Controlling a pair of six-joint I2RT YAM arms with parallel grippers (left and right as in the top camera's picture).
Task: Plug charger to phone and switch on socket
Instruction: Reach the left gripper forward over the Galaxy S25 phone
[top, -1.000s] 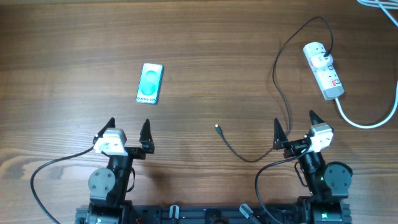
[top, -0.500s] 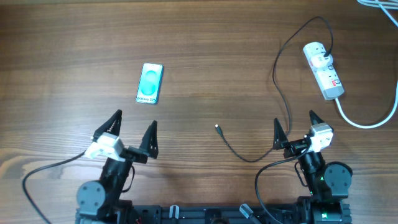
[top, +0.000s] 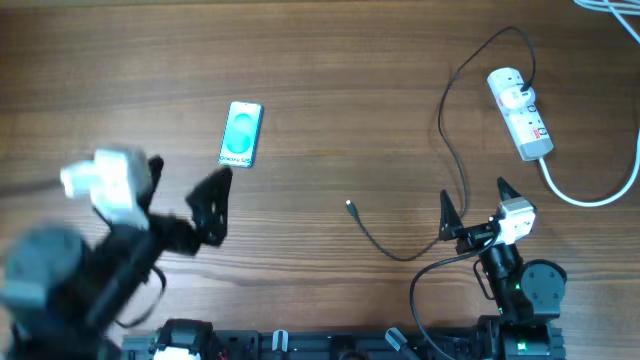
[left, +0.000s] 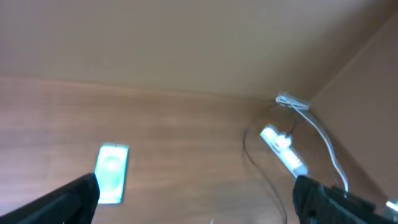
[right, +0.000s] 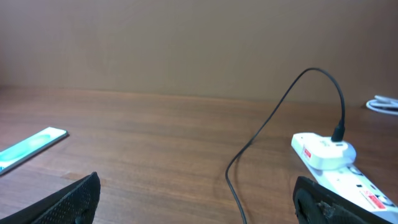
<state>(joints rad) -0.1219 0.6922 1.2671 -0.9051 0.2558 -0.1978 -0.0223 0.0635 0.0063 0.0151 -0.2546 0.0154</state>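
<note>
Left hand (left: 195, 182) and right hand (top: 473, 190) are wide open, both empty. The left one, coming in carelessly, could push the phone (top: 241, 133) askew. The charger (top: 447, 150) tip is small and may slip.

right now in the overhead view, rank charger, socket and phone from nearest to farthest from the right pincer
1. charger: its cable passes right beside the right pincer.
2. socket: ahead, to the right.
3. phone: far off on the left.

Even light; left hand (top: 190, 172) motion-smeared; its wrist view perhaps hazy.

Perhaps a lab: wooden table (top: 330, 60), plain brown wall (right: 186, 43) behind.
</note>
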